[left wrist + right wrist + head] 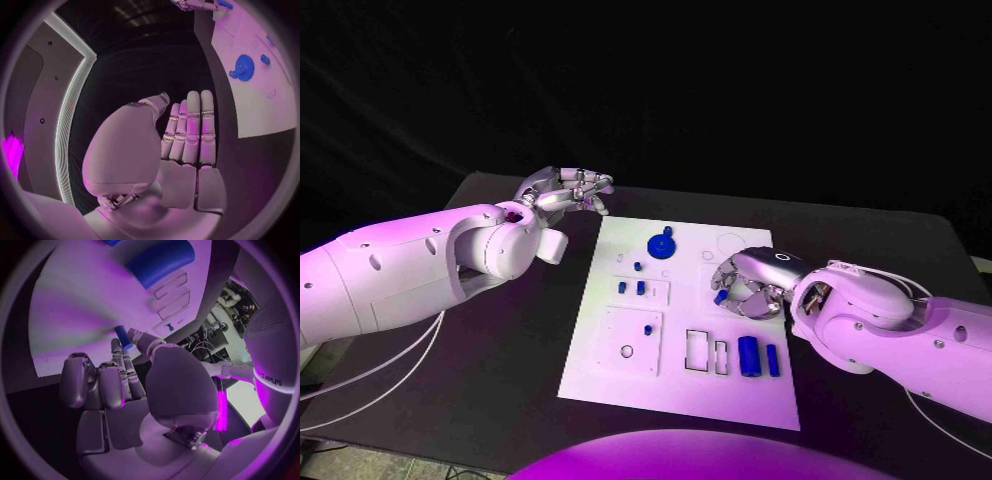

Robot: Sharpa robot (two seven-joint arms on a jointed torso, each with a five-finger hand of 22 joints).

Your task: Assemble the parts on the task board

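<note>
A: What does the head view give us?

B: The white task board point(682, 390) lies in the middle of the black tabletop point(488, 400). The left hand point(571, 190) hovers just off the board's far left corner, over the tabletop, holding nothing. The right hand point(747, 283) is over the board's right half and pinches a small blue peg point(721, 296). A round blue part point(661, 245) sits on the board's far half, two small blue pins point(632, 287) stand in an oblong plate left of the middle, and two blue cylinders point(759, 357) lie side by side near the board's near right edge.

A: And the left wrist view?

B: The left hand point(187, 135) shows its fingers straight and side by side, empty. The board point(250, 90) is beside it, with the round blue part point(243, 67) on it.

A: The right wrist view?

B: The right hand point(119, 385) grips the blue peg point(123, 337) at its fingertips, just above the board point(81, 310). A blue cylinder point(159, 261) lies farther along the board.
</note>
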